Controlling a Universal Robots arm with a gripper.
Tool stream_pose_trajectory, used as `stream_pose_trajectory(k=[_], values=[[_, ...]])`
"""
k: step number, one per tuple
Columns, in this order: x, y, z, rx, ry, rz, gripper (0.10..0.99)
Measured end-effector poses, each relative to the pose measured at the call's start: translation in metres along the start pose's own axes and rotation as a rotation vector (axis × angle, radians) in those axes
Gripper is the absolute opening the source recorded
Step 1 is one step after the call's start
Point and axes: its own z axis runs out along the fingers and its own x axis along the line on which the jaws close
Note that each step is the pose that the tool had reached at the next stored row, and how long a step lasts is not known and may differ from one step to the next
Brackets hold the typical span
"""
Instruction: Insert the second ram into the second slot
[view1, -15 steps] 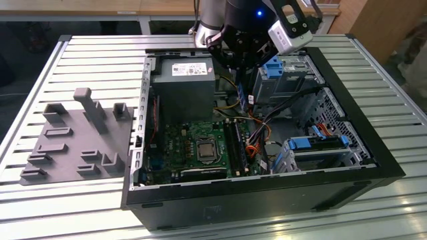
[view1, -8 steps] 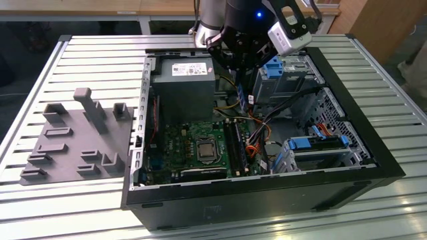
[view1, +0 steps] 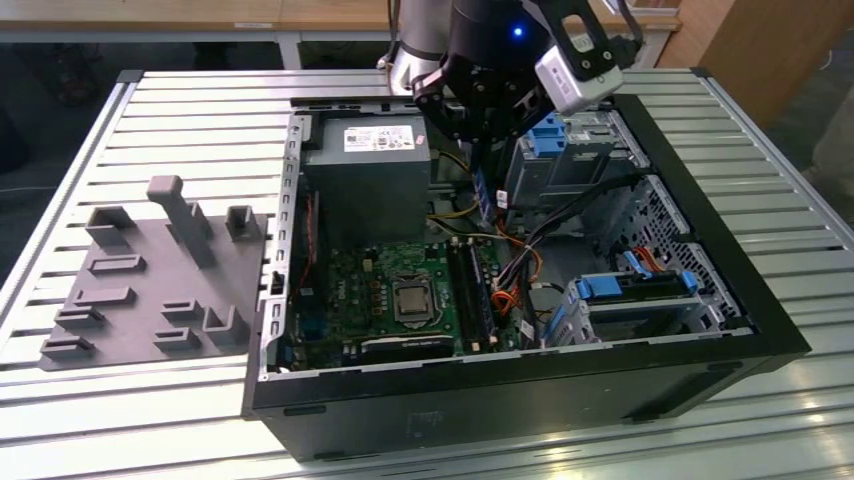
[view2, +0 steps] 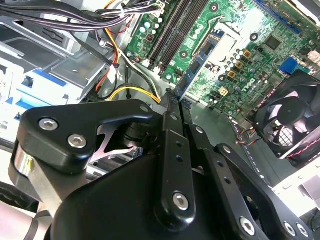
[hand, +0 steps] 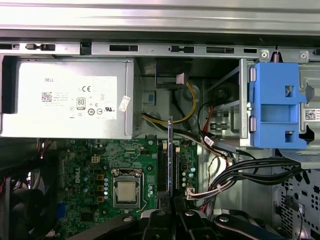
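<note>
The second ram (view1: 482, 190), a long thin flat blue-and-dark memory stick, hangs upright from the black gripper (view1: 477, 158) over the open black computer case (view1: 747, 300), above the green motherboard (view1: 387, 290); the exterior view places it between the grey metal power supply box (view1: 367, 170) and the drive cage, apart from the board. In the first wrist view the stick (hand: 170, 150) shows edge-on as a narrow line, with one dark memory slot (hand: 162, 165) on one side and another on the other; in the second wrist view its blue face (view2: 200, 56) runs out from the fingertips over the board towards the slots. The exterior view alone shows the grey moulded fixture tray (view1: 134, 290) on the slatted metal table (view1: 174, 110), at the exterior view's left of the case.

Counted: one stick in the tool; two chunky bright-blue drive-bay clips (view1: 547, 135) in the exterior view, one (hand: 277, 105) in the first wrist view; one black round fan (view2: 290, 125); one silver processor socket (hand: 125, 190).

The gripper (hand: 172, 207) is clamped narrowly, its fingers (view2: 170, 130) pressed on the stick's flat sides at one end.
</note>
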Motion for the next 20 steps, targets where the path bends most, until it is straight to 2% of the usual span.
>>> stream_pose_trajectory(k=[20], values=[[0.0001, -0.0002, 0.0067, 0.000, 0.0000, 0.000, 0.137]])
